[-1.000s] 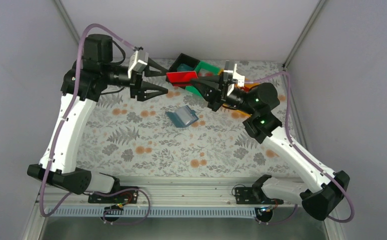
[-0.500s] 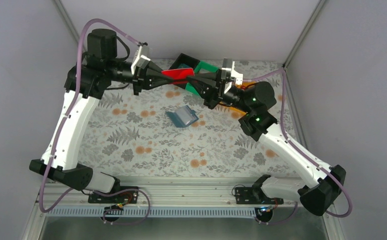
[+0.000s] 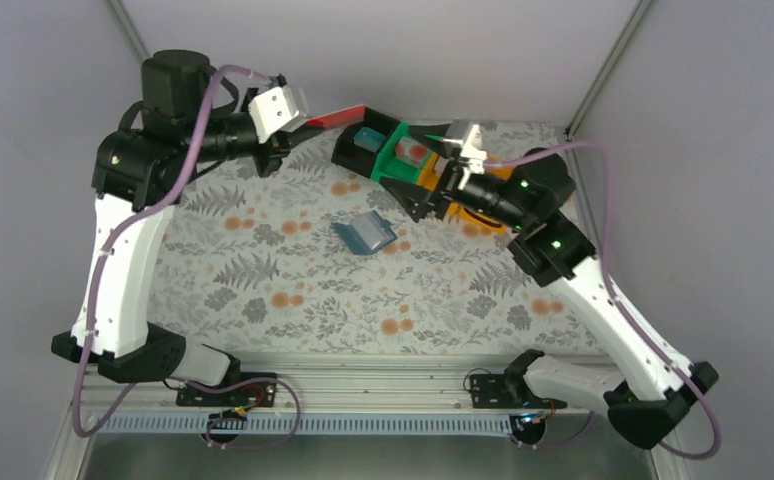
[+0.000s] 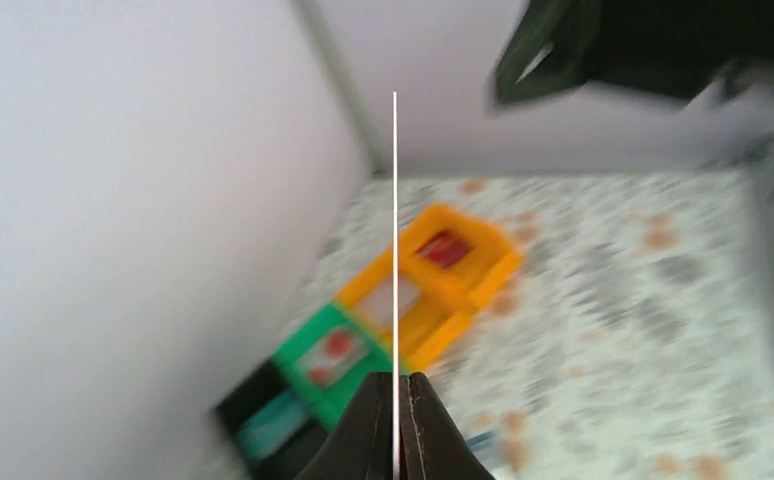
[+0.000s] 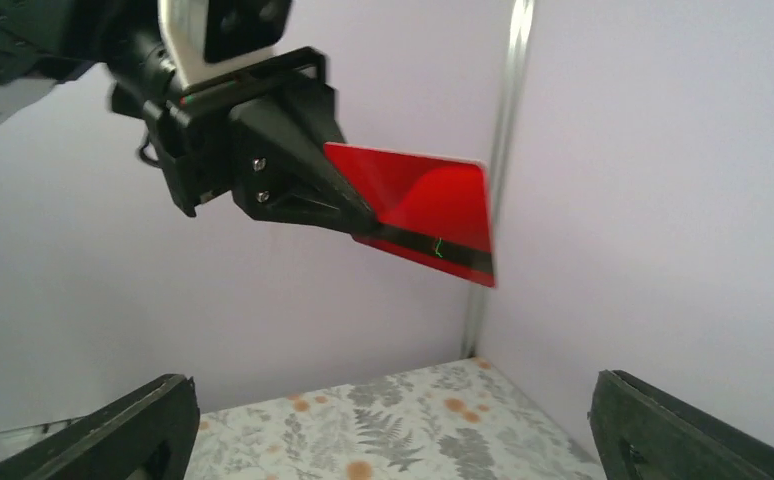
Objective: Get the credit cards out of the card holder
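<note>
My left gripper (image 3: 310,125) is shut on a red credit card (image 3: 339,116), held in the air above the table's far side. In the right wrist view the red card (image 5: 428,210) sticks out of the left gripper (image 5: 358,218). In the left wrist view it shows edge-on as a thin white line (image 4: 395,240) between the shut fingertips (image 4: 378,400). My right gripper (image 3: 411,163) stands open and empty over the bins, its fingers (image 5: 113,430) wide apart. The blue-teal card holder (image 3: 366,234) lies on the table's middle, apart from both grippers.
A black bin (image 3: 351,150) holds a teal card (image 3: 368,137). Beside it a green bin (image 3: 391,158) holds a pale card with red marks (image 3: 410,150). An orange bin (image 4: 458,270) with cards adjoins them. Grey walls enclose the patterned table (image 3: 293,290).
The right gripper let go of the red card and opened wide. The left gripper, shut on the card, carried it up and toward the back left.
</note>
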{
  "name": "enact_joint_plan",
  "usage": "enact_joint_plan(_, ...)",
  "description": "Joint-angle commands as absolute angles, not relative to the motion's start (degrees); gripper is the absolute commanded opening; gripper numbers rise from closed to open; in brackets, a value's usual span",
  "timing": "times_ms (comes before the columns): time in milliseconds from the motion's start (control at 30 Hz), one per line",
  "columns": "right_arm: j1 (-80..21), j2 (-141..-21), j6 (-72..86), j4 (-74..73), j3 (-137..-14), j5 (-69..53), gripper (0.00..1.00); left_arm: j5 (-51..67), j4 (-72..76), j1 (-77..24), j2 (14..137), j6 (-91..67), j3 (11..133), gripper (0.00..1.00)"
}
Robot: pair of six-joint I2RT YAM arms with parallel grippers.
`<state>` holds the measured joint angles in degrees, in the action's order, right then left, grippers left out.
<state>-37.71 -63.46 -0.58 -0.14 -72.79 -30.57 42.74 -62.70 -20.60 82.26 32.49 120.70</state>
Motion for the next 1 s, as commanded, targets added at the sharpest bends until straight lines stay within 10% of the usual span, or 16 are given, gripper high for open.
enact_joint_plan(0, -36.4, -57.9, -3.9, -10.5, -76.8, -24.1, 0.99, 14.3, -66.3, -22.6, 78.8, 52.5, 123.1, 0.02)
enact_joint_plan(567, -36.4, -61.4, -7.1, -25.6, -91.5, -32.0, 0.98, 21.9, -21.5, -24.9, 48.5, 127.7, 75.5, 0.02)
enact_joint_plan(967, -38.9, -57.4, -46.0, -7.9, -77.5, -21.1, 0.85, 14.7, -30.3, -24.9, 50.1, 109.6, 78.3, 0.02)
